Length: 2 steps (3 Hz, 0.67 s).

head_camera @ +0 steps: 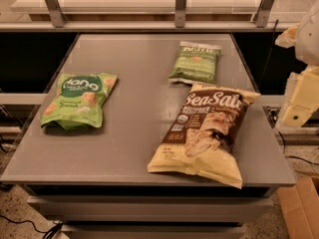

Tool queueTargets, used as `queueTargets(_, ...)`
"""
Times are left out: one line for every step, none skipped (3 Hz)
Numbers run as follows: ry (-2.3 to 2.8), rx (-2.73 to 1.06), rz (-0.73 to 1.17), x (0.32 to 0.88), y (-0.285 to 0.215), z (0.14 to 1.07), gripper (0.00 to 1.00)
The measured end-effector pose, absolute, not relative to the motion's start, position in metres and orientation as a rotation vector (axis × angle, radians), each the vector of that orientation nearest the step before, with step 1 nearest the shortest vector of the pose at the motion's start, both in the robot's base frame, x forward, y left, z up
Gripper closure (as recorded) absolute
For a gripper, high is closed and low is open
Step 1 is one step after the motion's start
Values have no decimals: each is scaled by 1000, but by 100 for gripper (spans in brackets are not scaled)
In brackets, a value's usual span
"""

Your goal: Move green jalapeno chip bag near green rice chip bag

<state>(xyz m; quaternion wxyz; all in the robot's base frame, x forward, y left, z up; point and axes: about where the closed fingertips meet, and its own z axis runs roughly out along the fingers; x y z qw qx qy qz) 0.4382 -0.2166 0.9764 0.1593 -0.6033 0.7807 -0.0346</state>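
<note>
The green jalapeno chip bag, small and dark olive-green with a white top band, lies flat at the back right of the grey table. The green rice chip bag, bright lime-green with a dark round logo, lies at the left middle of the table, well apart from it. My gripper shows as pale cream parts at the right edge of the view, off the table's right side and level with the brown bag. It holds nothing that I can see.
A big brown-and-yellow "Sea Salt" bag lies at the front right, just in front of the jalapeno bag. A rail with metal posts runs behind the table. A cardboard box stands on the floor at the lower right.
</note>
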Motion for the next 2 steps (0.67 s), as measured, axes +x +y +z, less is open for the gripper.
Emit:
queueTargets(2231,-1724,-99,438,-217,976,0)
queueTargets(2178,-1759,-74,451,-212,980,0)
